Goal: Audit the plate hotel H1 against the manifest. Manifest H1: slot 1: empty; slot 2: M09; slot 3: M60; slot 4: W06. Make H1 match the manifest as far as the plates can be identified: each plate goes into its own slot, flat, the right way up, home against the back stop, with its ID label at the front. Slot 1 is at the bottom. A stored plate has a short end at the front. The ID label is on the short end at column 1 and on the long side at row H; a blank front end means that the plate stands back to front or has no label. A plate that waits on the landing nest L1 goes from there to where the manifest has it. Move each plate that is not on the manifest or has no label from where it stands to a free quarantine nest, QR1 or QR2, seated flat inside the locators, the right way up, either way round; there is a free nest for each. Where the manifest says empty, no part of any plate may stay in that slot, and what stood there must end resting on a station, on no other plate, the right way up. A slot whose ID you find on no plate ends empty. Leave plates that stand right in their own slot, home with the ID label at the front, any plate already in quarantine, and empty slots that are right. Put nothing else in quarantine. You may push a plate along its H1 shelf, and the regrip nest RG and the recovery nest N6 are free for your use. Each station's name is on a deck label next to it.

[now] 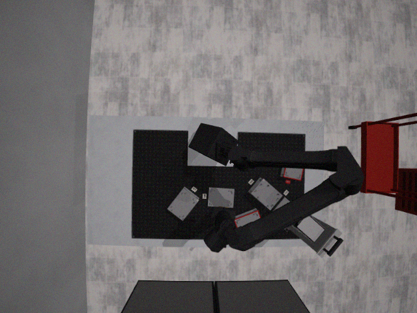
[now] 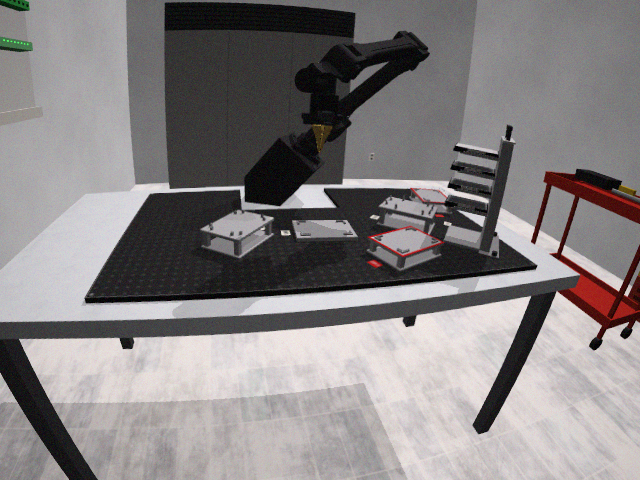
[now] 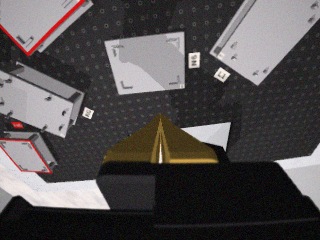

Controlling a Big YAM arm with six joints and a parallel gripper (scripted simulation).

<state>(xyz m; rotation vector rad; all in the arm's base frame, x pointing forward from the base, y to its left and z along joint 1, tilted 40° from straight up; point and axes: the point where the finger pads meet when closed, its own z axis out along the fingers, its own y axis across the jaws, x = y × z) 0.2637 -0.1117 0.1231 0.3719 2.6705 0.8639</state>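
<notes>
Looking over the deck: you have the arm folded high above the black mat, wrist over the front part of the mat.
Gripper (image 3: 160, 142): its gold fingers are pressed together to a point with nothing between them; it hangs in the air above the mat, well above every nest.
Black box (image 2: 281, 170): tilted on the cut-out at the back of the mat (image 2: 155, 248), just below the gripper in your exterior view.
Plate hotel H1 (image 2: 502, 175): standing at the right end of the mat; you can see dark plates on its shelves, but their labels are too small to read.
Red-rimmed nests: one (image 2: 405, 241) near the front edge, one (image 2: 428, 195) further back beside the hotel; both show a flat grey top.
Raised grey nest, left (image 2: 237, 229): on posts, a flat grey top, apart from the others.
Low grey nest, middle (image 3: 146, 62): flat on the mat with corner locators, directly ahead of the fingertips in your wrist view.
Raised grey nest, right (image 2: 405, 209): between the two red-rimmed nests.
Deck labels (image 3: 194, 59): small white tags beside the nests; the text is partly readable in your wrist view.
Red cart (image 2: 568, 180): on the floor to the right of the table (image 2: 51, 304).
</notes>
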